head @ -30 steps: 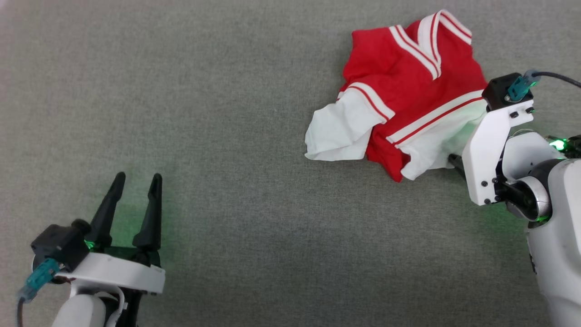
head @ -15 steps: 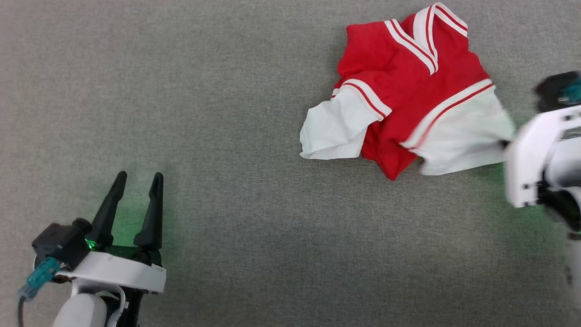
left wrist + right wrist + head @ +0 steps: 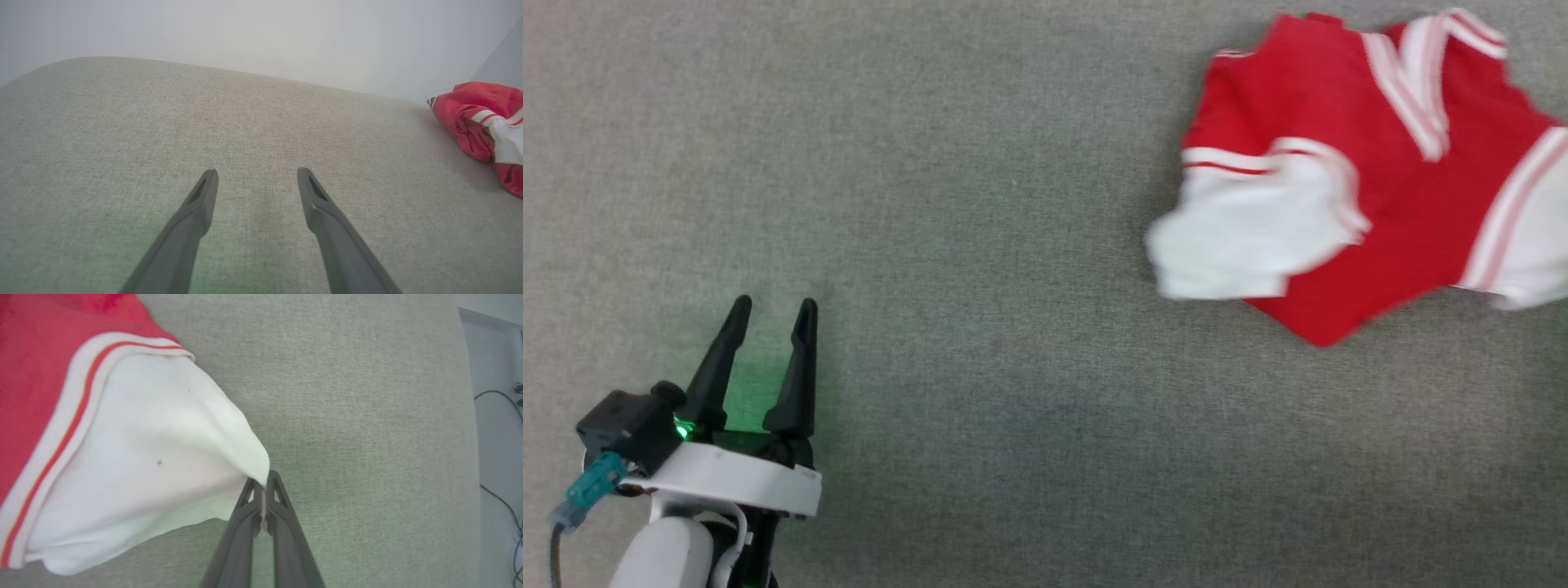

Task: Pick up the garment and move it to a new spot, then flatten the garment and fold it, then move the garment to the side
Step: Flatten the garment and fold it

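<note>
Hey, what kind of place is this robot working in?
Probably an indoor robot lab: a grey fabric-covered surface with one red shirt, a plain pale wall behind it, and loose cables beside it.

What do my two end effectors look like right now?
Left end effector: two long tapering black fingers on a white bracket, green light at the base, black block with teal plug and cable beside it. Right end effector: matching dark fingers, small triangular cut-outs near the tips.
</note>
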You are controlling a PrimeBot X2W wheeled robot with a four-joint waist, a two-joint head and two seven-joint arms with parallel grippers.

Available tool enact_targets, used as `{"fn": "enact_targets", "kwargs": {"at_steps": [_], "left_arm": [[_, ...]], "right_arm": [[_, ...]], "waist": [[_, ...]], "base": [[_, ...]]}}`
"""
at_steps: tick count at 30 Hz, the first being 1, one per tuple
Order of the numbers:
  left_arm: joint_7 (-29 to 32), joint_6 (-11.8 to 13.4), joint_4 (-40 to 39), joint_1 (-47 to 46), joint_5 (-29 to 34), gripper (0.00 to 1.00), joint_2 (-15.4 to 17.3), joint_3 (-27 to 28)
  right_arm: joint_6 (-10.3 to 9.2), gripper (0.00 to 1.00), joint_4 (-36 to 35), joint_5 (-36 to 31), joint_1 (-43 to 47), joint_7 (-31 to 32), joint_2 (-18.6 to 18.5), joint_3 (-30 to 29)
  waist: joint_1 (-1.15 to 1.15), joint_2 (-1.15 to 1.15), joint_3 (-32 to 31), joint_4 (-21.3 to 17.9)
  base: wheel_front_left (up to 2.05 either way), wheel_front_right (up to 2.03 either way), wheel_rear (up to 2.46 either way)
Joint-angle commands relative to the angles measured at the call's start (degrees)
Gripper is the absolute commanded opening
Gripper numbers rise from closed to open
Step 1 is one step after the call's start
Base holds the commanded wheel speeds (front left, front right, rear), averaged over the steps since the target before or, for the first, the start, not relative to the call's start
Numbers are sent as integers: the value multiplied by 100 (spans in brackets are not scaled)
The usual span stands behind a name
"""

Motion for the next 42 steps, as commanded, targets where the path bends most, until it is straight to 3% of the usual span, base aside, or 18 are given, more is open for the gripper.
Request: {"fn": "enact_targets", "kwargs": {"at_steps": [1, 10, 12, 13, 21, 28, 33, 37, 42], "left_arm": [[3, 0, -5, -82, -31, 100, 19, -3], [3, 0, 89, -135, -53, 100, 82, -62], [3, 0, 106, -148, -43, 100, 126, -69], [3, 0, 115, -151, -30, 100, 161, -83], [3, 0, 72, -296, 16, 100, 697, -406], [151, 0, -91, -762, -251, 100, 1544, -1157], [931, 0, -458, -1606, -664, 100, 2197, -2169], [1844, 1, -733, -2525, -1314, 100, 2534, -3209], [3016, 0, -842, -3645, -2251, 100, 2585, -4457]], "right_arm": [[-6, 0, 103, -149, -47, -80, -56, -109], [-6, 0, 680, -521, -62, -698, 280, -449], [-6, 83, 729, -598, -67, -1034, 325, -473], [-6, 100, 751, -606, -57, -1187, 335, -490], [-6, 100, 463, -250, 452, -2604, 552, -383], [-6, 100, -260, 275, 1304, -3872, 941, 356], [-5, 100, -612, 509, 1895, -4346, 1290, 986], [-5, 100, -776, 571, 2235, -4551, 1472, 1393], [-5, 100, -939, 562, 2418, -4711, 1605, 1664]], "waist": [[0, 0, 38, 52], [0, 0, 3, 92], [0, 0, -60, 57], [0, 0, -96, 36], [0, 0, -604, -253], [0, 0, -960, -707], [0, 0, -1082, -960], [0, 0, -1090, -1143], [0, 0, -1064, -1399]], "base": [[0, 0, 0], [0, 0, 0], [0, 0, 0], [0, 0, 0], [0, 0, 0], [0, 0, 0], [0, 0, 0], [0, 0, 0], [0, 0, 0]]}}
